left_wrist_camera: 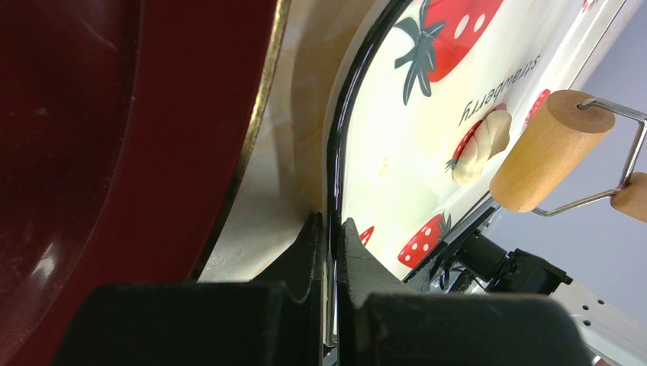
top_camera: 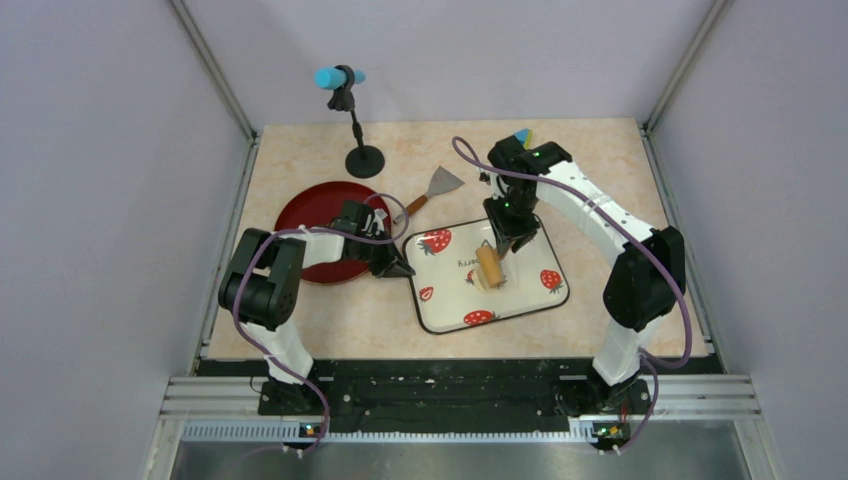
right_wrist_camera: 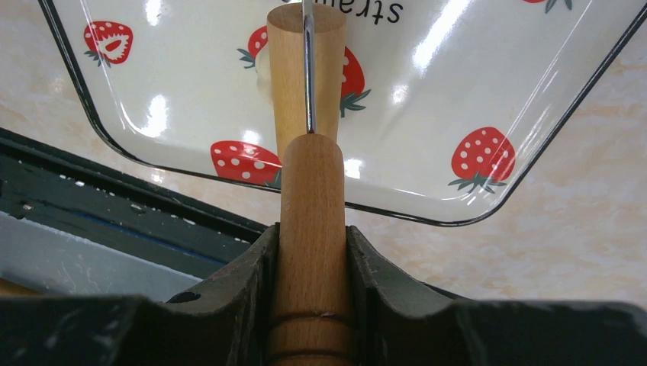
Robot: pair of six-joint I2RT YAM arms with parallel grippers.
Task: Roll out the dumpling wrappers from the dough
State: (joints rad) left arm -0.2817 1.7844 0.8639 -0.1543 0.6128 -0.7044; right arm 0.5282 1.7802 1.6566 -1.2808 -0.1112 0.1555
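Observation:
A white strawberry-print tray (top_camera: pixel 520 295) lies mid-table. My left gripper (top_camera: pixel 400 268) is shut on its black left rim (left_wrist_camera: pixel 333 175), one finger on each side of the rim. A small lump of pale dough (left_wrist_camera: pixel 482 149) sits on the tray (left_wrist_camera: pixel 397 152), and the wooden rolling pin's roller (left_wrist_camera: pixel 545 152) hovers right beside it. My right gripper (right_wrist_camera: pixel 311 236) is shut on the rolling pin's handle (right_wrist_camera: pixel 311 191), with the roller (right_wrist_camera: pixel 294 76) pointing out over the tray (right_wrist_camera: pixel 427 114). No dumpling wrappers are in view.
A dark red plate (top_camera: pixel 315 225) lies left of the tray, close to my left arm. A metal scraper (top_camera: pixel 440 185) lies behind the tray. A black stand (top_camera: pixel 360 155) with a blue tip rises at the back. A small blue and yellow object (top_camera: pixel 522 135) sits at the back right.

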